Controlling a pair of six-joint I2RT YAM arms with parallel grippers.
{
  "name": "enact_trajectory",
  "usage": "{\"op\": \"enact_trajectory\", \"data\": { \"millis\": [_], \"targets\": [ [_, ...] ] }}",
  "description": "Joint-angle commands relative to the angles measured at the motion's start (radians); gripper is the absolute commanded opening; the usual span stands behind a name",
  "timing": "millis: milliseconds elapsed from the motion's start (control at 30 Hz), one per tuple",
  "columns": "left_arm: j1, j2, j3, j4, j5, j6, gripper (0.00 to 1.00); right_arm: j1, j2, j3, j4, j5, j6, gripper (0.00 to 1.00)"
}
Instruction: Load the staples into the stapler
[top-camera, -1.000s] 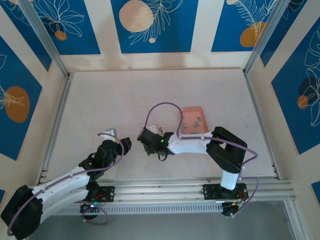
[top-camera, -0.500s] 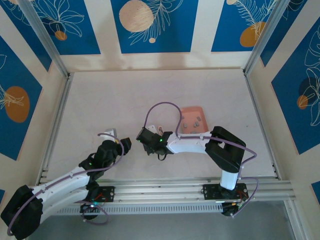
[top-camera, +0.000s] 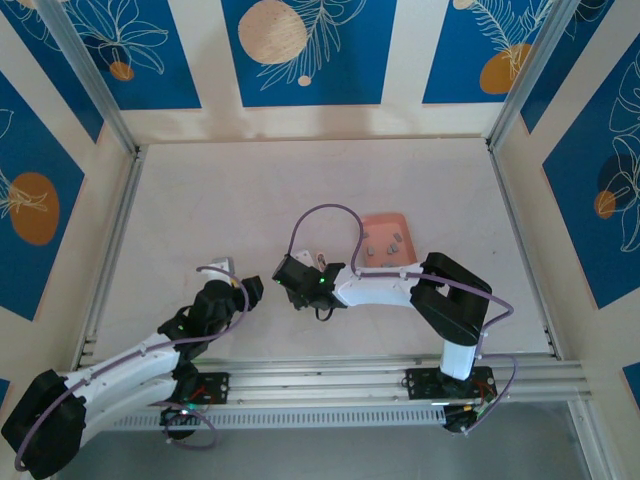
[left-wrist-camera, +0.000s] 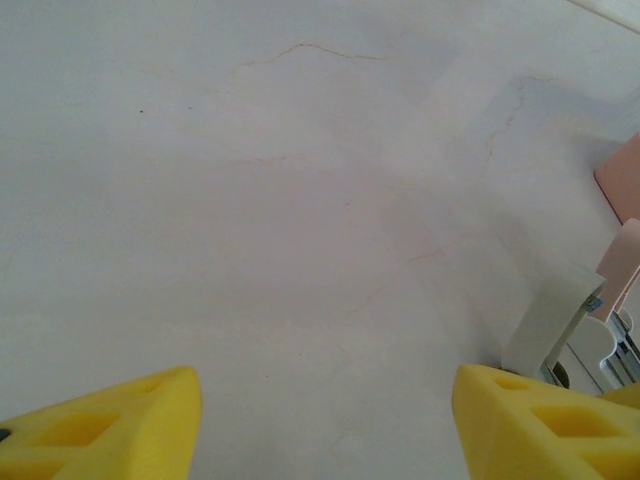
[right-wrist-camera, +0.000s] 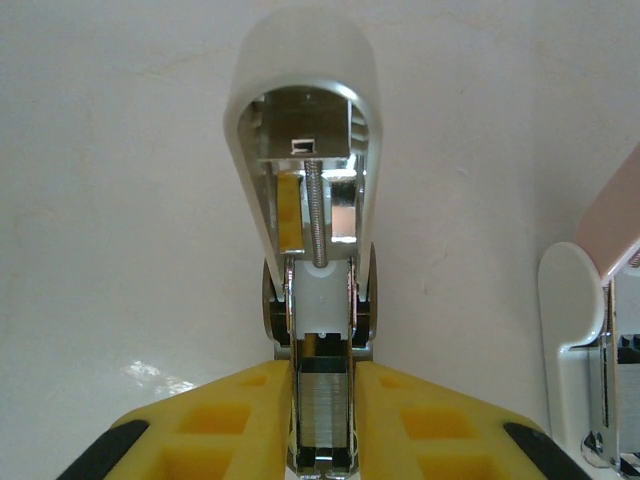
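The stapler (right-wrist-camera: 310, 110) stands open, its white lid raised and its spring rod bare. A grey strip of staples (right-wrist-camera: 322, 400) lies in its metal channel. My right gripper (right-wrist-camera: 322, 378) straddles that channel. Its yellow fingers (right-wrist-camera: 240, 410) sit tight against the rails on both sides, and whether they press is unclear. In the top view this gripper (top-camera: 292, 272) is at the table's middle, beside the stapler (top-camera: 318, 260). More staples (top-camera: 386, 245) lie in the pink tray (top-camera: 385, 220). My left gripper (left-wrist-camera: 325, 390) hangs open over bare table.
A white and pink object (right-wrist-camera: 585, 320) stands just right of the stapler. From the left wrist the raised lid (left-wrist-camera: 550, 320) and a tray corner (left-wrist-camera: 625, 180) show at the right edge. Aluminium rails (top-camera: 110, 240) border the table.
My right gripper has stayed in place at the stapler. The left arm has not moved.
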Motion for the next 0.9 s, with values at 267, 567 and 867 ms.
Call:
{"op": "enact_trajectory", "data": {
  "millis": [267, 567, 867],
  "targets": [
    [0.013, 0.01, -0.004, 0.078, 0.07, 0.042, 0.67, -0.002, -0.098, -0.028, 0.031, 0.024, 0.009, 0.26],
    [0.013, 0.075, -0.001, 0.16, 0.135, 0.039, 0.67, -0.068, -0.208, -0.123, 0.089, -0.1, 0.051, 0.3],
    [0.014, 0.107, 0.007, 0.225, 0.194, 0.066, 0.67, -0.132, -0.193, -0.164, 0.143, -0.236, 0.093, 0.29]
  ]
}}
